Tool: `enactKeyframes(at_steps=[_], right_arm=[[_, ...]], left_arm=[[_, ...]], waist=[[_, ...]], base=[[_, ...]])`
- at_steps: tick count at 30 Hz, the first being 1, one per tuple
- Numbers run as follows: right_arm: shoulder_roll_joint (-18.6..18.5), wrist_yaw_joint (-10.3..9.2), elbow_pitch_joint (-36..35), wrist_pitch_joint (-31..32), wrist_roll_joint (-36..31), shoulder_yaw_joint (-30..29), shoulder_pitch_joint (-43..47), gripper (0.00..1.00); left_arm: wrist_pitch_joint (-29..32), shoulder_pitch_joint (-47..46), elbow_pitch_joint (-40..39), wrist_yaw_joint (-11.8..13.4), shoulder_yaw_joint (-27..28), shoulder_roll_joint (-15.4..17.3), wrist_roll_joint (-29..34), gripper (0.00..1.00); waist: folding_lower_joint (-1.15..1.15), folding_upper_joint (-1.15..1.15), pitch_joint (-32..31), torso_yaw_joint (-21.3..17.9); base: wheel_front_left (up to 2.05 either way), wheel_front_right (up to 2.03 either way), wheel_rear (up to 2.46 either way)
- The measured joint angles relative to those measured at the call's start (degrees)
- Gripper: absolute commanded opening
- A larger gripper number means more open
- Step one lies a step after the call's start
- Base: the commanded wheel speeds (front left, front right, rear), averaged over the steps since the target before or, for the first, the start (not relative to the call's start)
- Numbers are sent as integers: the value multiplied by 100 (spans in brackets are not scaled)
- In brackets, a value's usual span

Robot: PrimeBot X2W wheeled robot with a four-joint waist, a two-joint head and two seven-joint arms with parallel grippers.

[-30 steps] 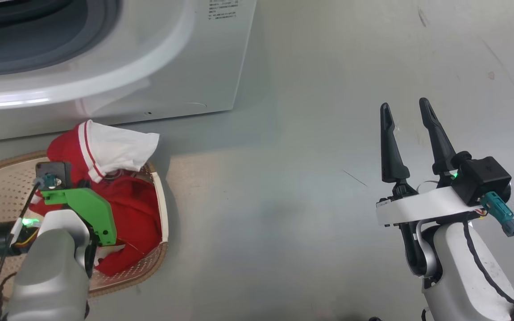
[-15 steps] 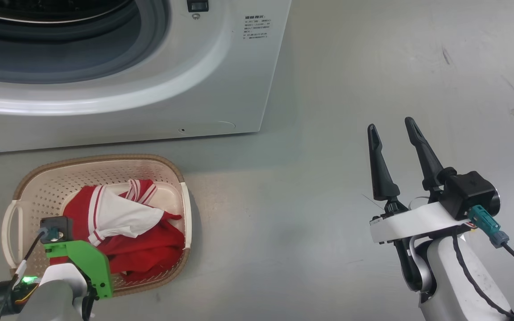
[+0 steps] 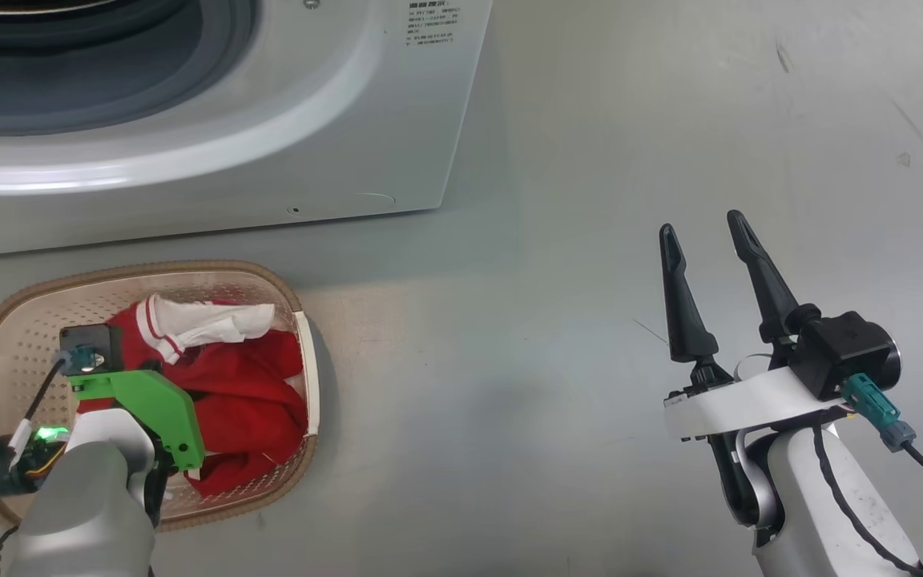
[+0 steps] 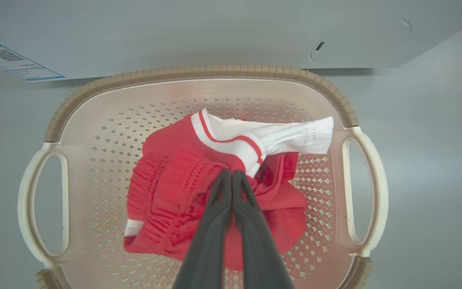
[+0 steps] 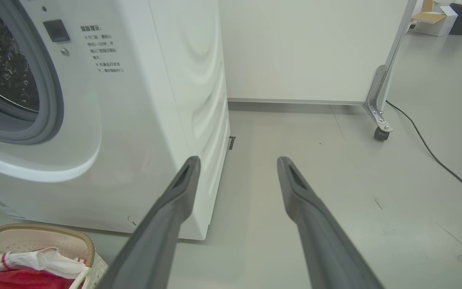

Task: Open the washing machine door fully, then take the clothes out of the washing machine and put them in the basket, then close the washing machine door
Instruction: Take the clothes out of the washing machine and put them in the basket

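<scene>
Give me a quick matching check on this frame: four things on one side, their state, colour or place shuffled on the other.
1 left hand
2 right hand
3 clothes
4 basket

A open, above bare floor
B red with white trim
C on the floor before the washing machine
D shut, pinching fabric

Pairs: 1-D, 2-A, 3-B, 4-C

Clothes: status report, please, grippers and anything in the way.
Left gripper jaws shut on the clothes, inside the basket. Right gripper jaws open, empty. Washing machine close behind basket.
</scene>
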Motion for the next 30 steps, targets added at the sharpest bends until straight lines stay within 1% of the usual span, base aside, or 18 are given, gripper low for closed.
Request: enactKeyframes(at_steps=[1,2,3,7,14,19,26,30], right_arm=[[5,0,-11,0,-18,-3,-2,100],[11,1,-19,0,-21,-7,-4,100],[14,1,-26,0,-21,-12,-5,100],[22,1,-63,0,-30,-70,-12,100],[32,0,-62,0,-77,-158,-17,100],[36,14,-40,0,-78,-192,-44,100],[41,18,14,0,-77,-331,-76,100],[42,15,33,0,-76,-514,-73,100]], left_arm=[[-5,-44,-9,0,10,0,-11,27],[-43,-70,-4,8,27,3,-18,40],[-54,-75,3,14,26,14,-16,100],[-45,-75,126,68,37,52,-16,100],[-58,-75,219,68,-2,42,-14,100],[-304,-75,205,49,-35,9,-14,100],[-790,-75,40,-124,-71,-83,-14,100],[-964,-71,-15,-172,-221,-124,36,100]], waist=[[0,0,40,-13],[0,0,81,-28],[0,0,118,-40],[0,0,248,-81],[0,0,314,-60],[0,0,245,16],[0,0,-9,122],[0,0,-210,212]], base=[[0,0,0],[0,0,0],[0,0,0],[0,0,0],[0,0,0],[0,0,0],[0,0,0],[0,0,0]])
